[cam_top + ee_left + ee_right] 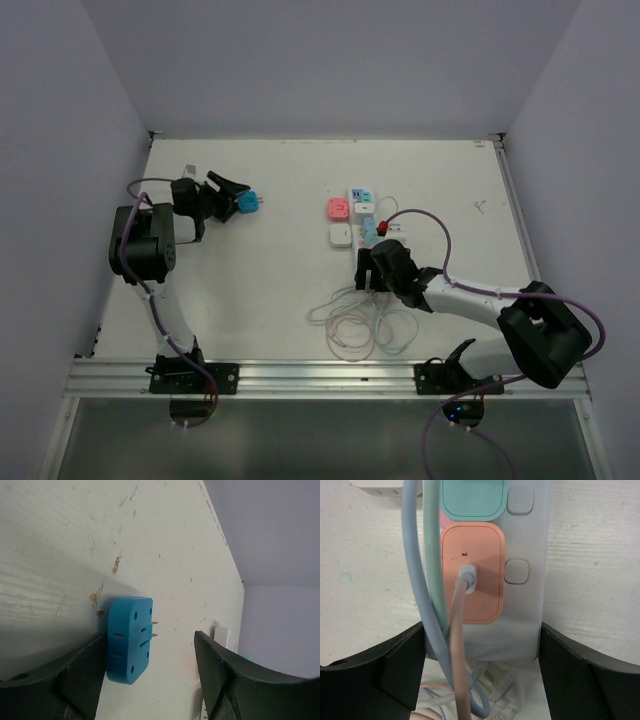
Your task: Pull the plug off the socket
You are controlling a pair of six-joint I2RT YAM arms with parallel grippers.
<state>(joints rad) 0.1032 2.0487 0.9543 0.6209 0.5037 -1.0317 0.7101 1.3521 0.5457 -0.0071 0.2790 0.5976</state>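
The socket, a long white power strip (362, 207), lies at mid-table. Its near end (525, 605) sits between my right gripper's (372, 264) fingers (395, 670), which press on both its sides. An orange plug (472, 575) and a green plug (472, 500) sit in it, with cables trailing toward me. A blue plug (249, 203) with bare prongs lies on the table at far left, apart from the strip. In the left wrist view it (129, 640) rests against the left finger of my open left gripper (160, 637); the other finger (225, 675) stands well clear.
A pink square adapter (338, 209) and a white one (340, 235) lie just left of the strip. A small red part (381, 227) sits at its right. Loose coiled cables (360, 322) lie on the table in front of the strip. Walls enclose the table on three sides.
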